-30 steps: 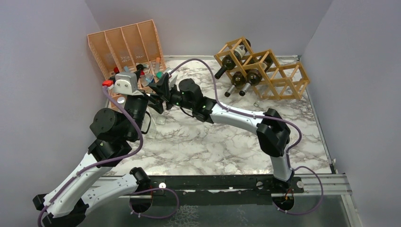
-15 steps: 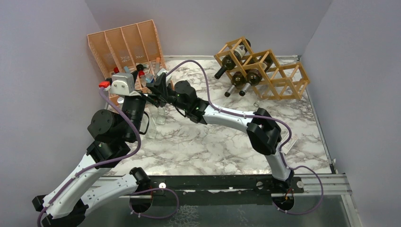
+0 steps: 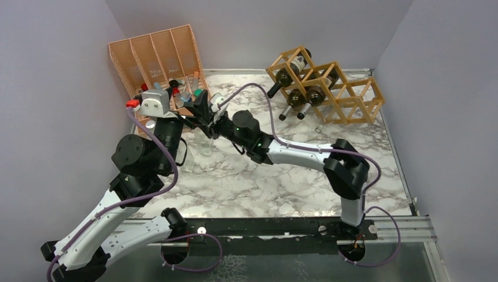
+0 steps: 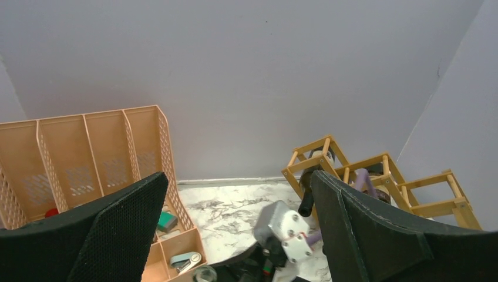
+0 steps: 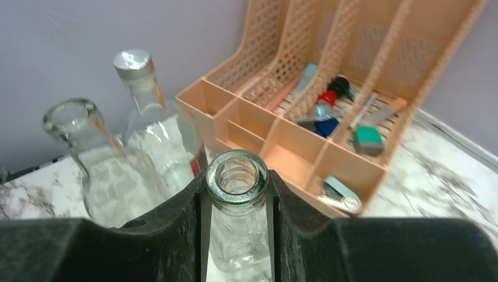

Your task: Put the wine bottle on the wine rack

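A clear glass wine bottle [image 5: 241, 235] stands upright near the organiser, and my right gripper [image 5: 238, 189] is shut on its neck just below the open mouth. From above, that gripper [image 3: 207, 111] sits at the left of the table with the bottle's [image 3: 204, 144] body under it. The light wooden wine rack [image 3: 346, 100] stands at the far right and holds three dark bottles [image 3: 305, 97]. My left gripper [image 4: 238, 182] is raised and open, holding nothing. Its camera faces the back wall and the rack [image 4: 376, 170].
An orange-pink slotted organiser [image 3: 152, 53] with small items stands at the back left, right beside the held bottle. Two more clear bottles, one open [image 5: 73, 117] and one capped [image 5: 135, 64], stand just left of it. My left arm [image 3: 141, 155] is close by.
My right gripper has closed on the bottle's neck. The right arm reached left toward the organiser and then settled slightly back. The left gripper stayed open.
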